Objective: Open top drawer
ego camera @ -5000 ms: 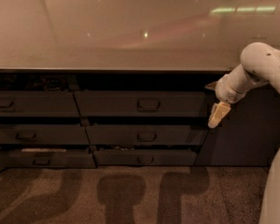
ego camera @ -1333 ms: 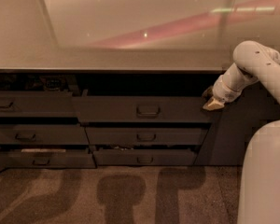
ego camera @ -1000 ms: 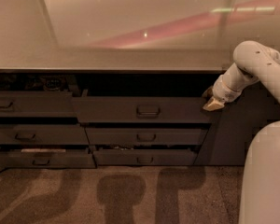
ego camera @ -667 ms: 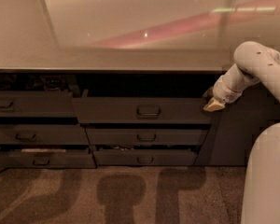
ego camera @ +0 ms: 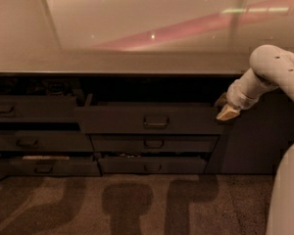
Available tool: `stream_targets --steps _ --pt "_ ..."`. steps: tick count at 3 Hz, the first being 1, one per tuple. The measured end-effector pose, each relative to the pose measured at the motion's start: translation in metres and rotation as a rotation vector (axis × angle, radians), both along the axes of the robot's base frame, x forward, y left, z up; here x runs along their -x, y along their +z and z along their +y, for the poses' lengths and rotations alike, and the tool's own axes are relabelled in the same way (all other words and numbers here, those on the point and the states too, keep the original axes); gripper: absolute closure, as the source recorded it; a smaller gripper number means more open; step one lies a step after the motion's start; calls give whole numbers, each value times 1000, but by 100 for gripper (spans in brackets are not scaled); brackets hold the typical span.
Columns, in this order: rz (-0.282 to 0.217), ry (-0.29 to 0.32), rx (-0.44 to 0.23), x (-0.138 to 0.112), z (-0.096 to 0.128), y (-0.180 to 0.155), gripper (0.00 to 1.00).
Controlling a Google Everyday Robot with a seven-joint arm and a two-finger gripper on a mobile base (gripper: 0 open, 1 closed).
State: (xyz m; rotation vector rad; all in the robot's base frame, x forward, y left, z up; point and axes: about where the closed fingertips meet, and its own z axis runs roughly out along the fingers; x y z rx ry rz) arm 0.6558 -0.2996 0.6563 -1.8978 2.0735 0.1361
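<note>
Your gripper [ego camera: 226,109] sits at the right end of the top drawer [ego camera: 112,120]; whether it is parted or closed cannot be told. The drawer stands partly pulled out beneath the countertop [ego camera: 112,62], its loop handle [ego camera: 156,122] centred.

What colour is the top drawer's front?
Dark grey, in the camera view. The pincer is at the right end of the top drawer.

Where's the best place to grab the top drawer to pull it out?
The loop handle at the centre of the top drawer, from straight in front: it is the only part standing proud of the flat face. The gripper is at the drawer's right end.
</note>
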Motion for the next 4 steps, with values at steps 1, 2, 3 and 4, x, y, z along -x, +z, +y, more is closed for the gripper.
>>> stream_targets --steps 1,2,3,4 --pt "1 2 1 2 0 0 100" --pt "3 4 3 6 0 -2 100" --pt "5 6 4 8 0 -3 100" --pt "7 8 6 11 1 -4 100"
